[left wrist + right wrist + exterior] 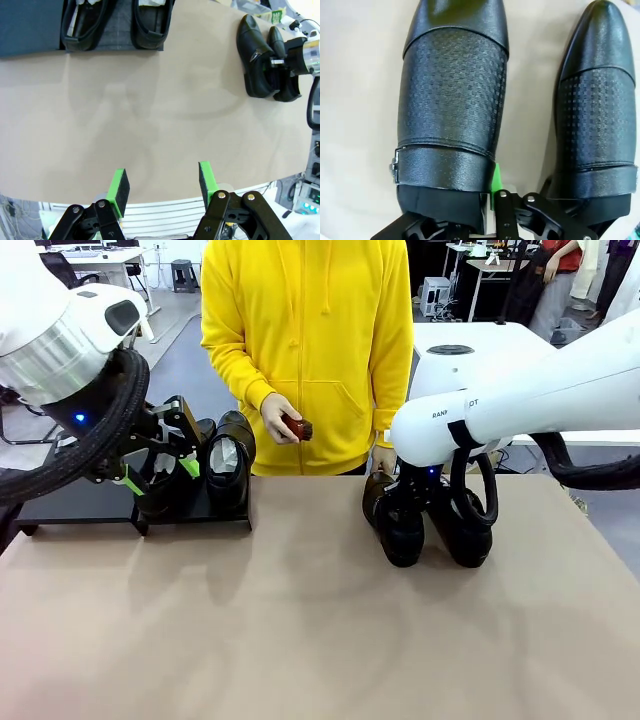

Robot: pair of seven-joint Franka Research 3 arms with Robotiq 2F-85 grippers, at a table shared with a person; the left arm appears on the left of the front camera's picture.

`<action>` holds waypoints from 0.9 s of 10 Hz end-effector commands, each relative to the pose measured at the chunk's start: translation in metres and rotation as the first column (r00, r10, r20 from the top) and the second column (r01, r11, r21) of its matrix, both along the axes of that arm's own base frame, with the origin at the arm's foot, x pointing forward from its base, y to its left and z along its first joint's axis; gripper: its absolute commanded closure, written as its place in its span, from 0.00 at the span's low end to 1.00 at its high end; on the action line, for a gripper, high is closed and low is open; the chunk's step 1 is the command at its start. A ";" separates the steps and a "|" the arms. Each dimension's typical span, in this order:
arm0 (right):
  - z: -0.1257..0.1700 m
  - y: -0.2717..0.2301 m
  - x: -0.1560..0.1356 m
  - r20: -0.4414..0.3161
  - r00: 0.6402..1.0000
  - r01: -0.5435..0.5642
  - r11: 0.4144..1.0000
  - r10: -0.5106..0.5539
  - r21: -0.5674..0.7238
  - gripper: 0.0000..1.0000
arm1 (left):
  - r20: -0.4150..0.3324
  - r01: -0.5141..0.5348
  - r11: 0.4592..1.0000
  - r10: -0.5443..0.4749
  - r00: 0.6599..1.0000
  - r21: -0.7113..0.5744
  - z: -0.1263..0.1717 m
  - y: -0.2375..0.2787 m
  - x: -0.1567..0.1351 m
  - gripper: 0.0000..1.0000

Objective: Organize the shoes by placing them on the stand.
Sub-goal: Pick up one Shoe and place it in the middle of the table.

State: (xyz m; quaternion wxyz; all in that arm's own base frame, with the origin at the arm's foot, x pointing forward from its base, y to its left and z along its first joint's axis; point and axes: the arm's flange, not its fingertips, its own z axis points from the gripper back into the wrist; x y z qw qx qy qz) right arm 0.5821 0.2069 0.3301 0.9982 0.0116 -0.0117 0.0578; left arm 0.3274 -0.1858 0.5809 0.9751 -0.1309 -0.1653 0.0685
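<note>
Right hand (447, 215) straddles one side wall of a buckled dress shoe (452, 100). One green pad (495, 177) is against the shoe's side, the other finger is mostly hidden by the shoe. Can't tell if the grip is tight. That shoe sits on the tan tabletop (300, 620), with the second shoe (597, 100) just beside it, toes the same way, both on the robot's right half.

Left hand (162, 172) has fingers apart with nothing between them, and hangs high over the near side of the table, short of the stand (70, 512) at far left. The stand carries two more shoes (150, 22) side by side at its end nearer the middle, white paper inside.

Person in yellow hoodie (310, 330) is at the far edge, one hand (280, 418) holding a small dark-red object.
</note>
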 end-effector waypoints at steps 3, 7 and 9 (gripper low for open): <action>0.008 -0.002 -0.003 -0.018 0.999 0.026 0.998 -0.028 -0.057 1.00 | 0.004 0.004 1.000 -0.004 1.000 -0.009 0.001 0.001 0.000 0.27; 0.087 0.011 -0.094 0.000 0.998 0.062 0.998 -0.062 0.026 1.00 | 0.004 0.004 1.000 -0.004 1.000 -0.009 0.001 0.001 0.000 0.27; 0.083 0.035 -0.140 -0.062 0.998 0.042 0.990 -0.034 0.133 1.00 | 0.004 0.004 1.000 -0.004 1.000 -0.009 0.001 0.001 0.000 0.27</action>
